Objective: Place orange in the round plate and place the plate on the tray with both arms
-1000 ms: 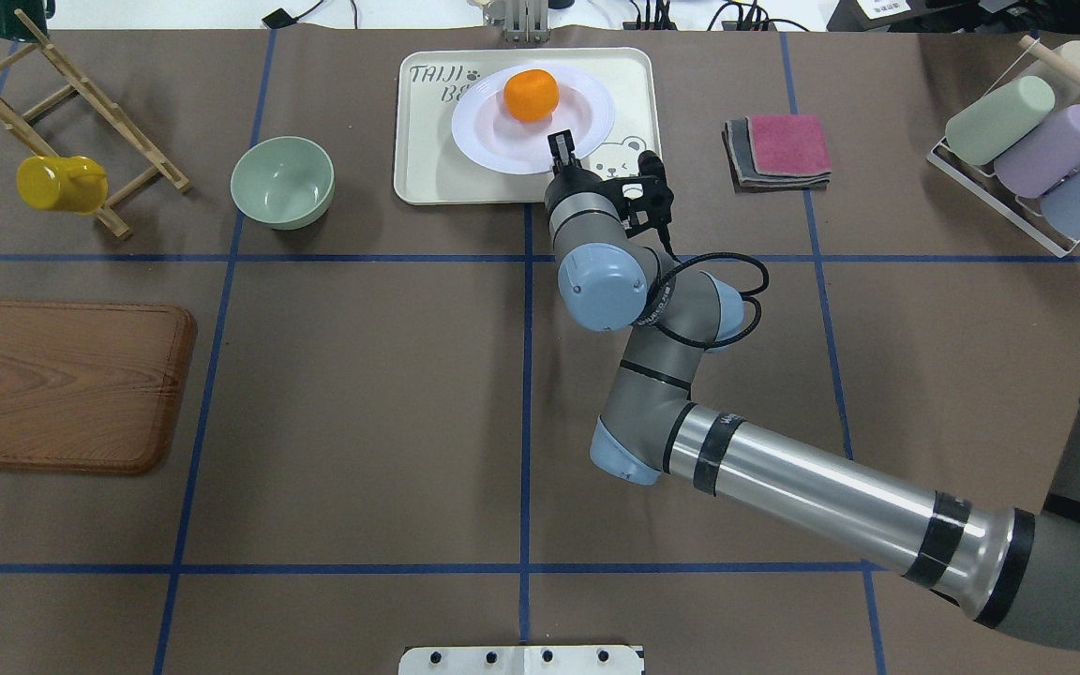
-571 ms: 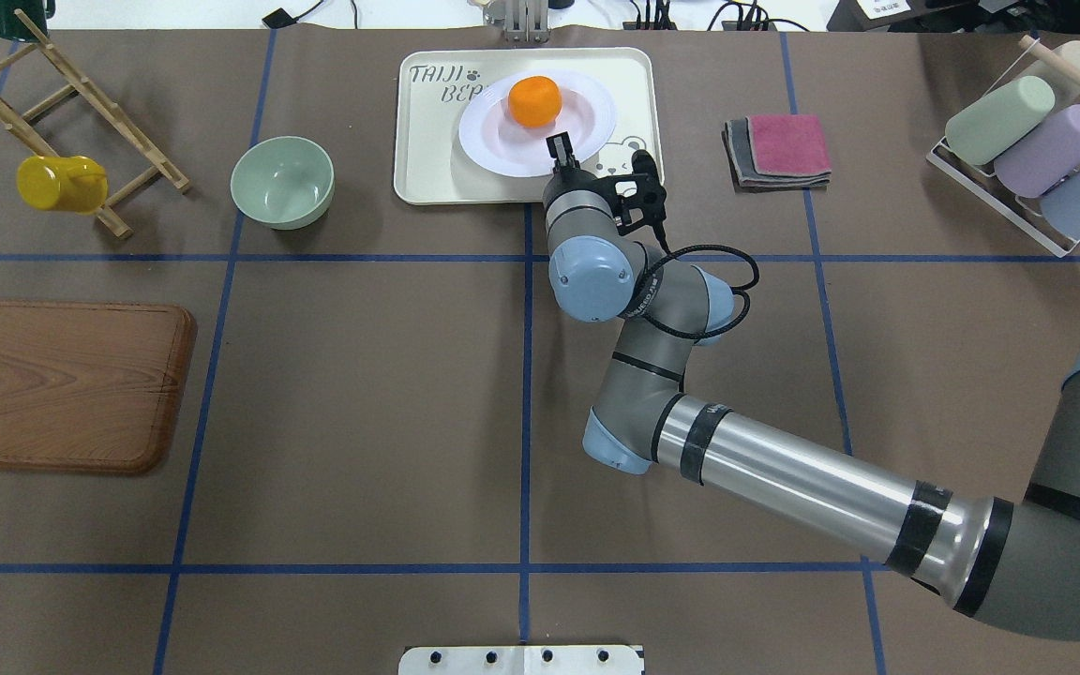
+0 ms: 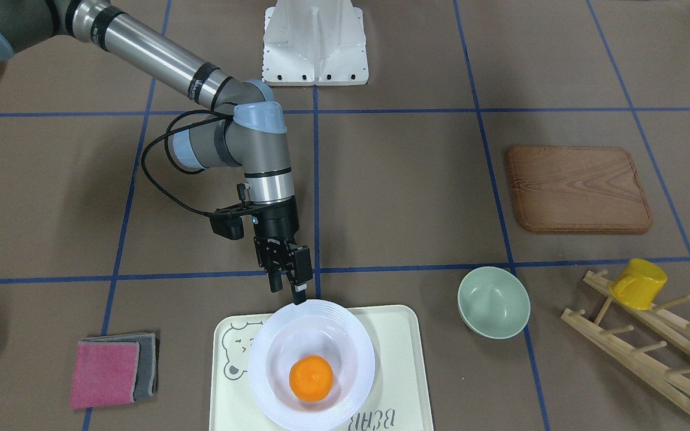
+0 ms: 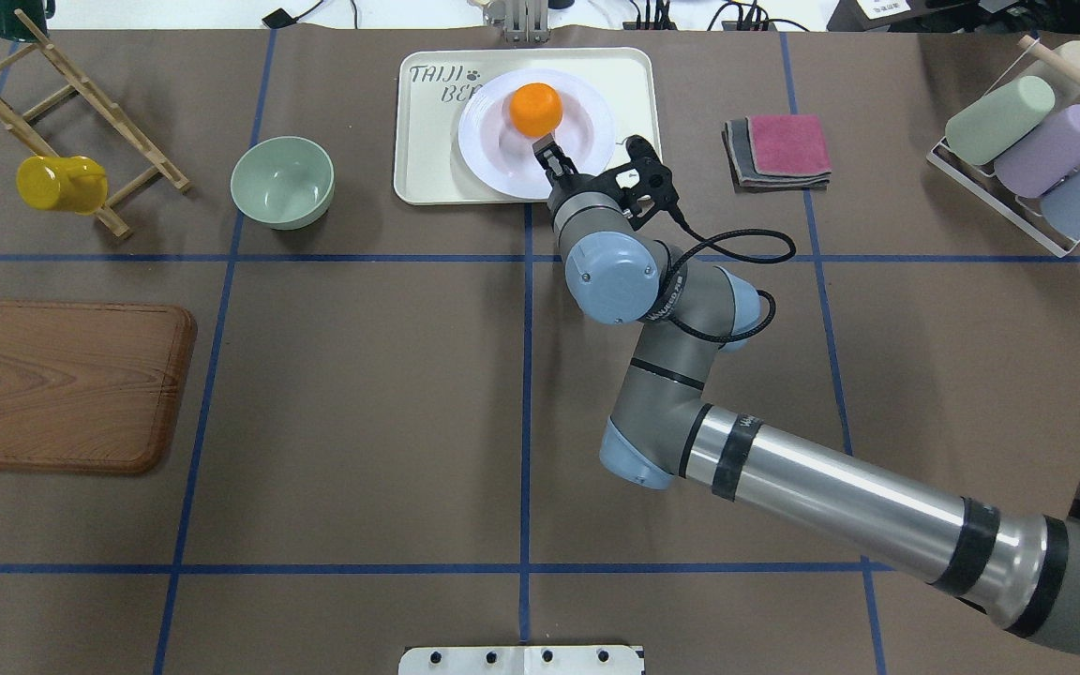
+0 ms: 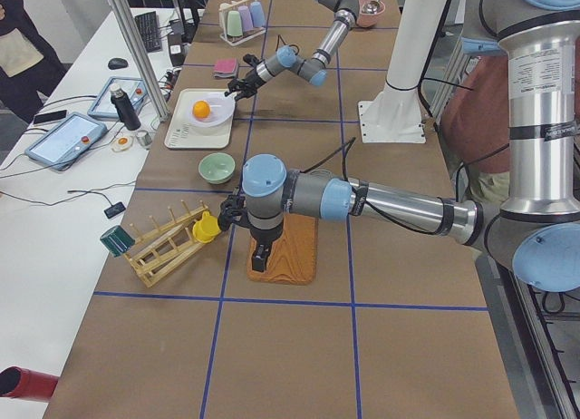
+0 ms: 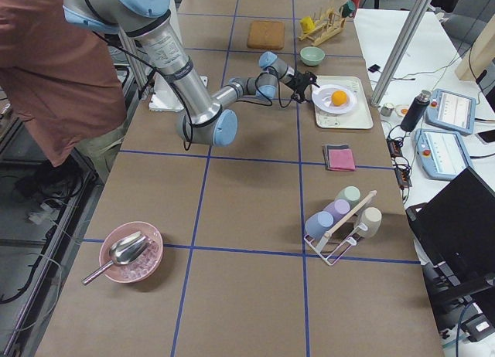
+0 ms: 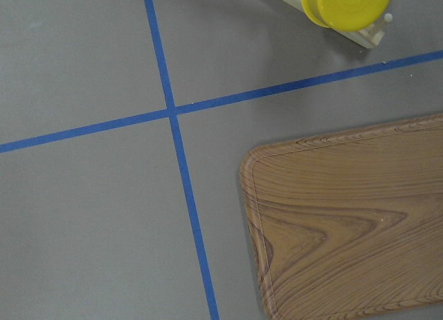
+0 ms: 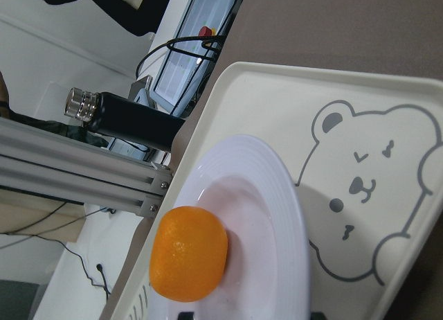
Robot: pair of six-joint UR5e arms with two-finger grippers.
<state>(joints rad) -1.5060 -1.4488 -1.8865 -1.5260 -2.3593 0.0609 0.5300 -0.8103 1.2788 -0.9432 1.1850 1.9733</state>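
The orange [image 4: 536, 109] lies in the sunken centre of the round plate [image 4: 493, 141], which rests on the cream tray [image 4: 427, 141]. My right gripper [image 4: 547, 155] sits at the plate's robot-side rim and is opening. In the front-facing view one fingertip [image 3: 300, 294] touches that rim, which pokes just past the tray's edge [image 3: 399, 359]. From the right wrist camera, the plate [image 8: 270, 216] throws a shadow on the bear drawing. My left gripper [image 5: 264, 253] hangs over the wooden board [image 5: 290, 251]; I cannot tell whether it is open or shut.
A pale green bowl [image 4: 282, 181] stands left of the tray, and folded cloths [image 4: 779, 150] lie to its right. A yellow cup [image 4: 60, 183] hangs on a wooden rack at far left. A cup rack [image 4: 1032, 141] is at far right. A person [image 6: 54, 71] stands across the table from the robot.
The right wrist has turned and the gripper has slid a little left along the plate's rim. The plate's near rim now reaches further toward the tray's near edge.
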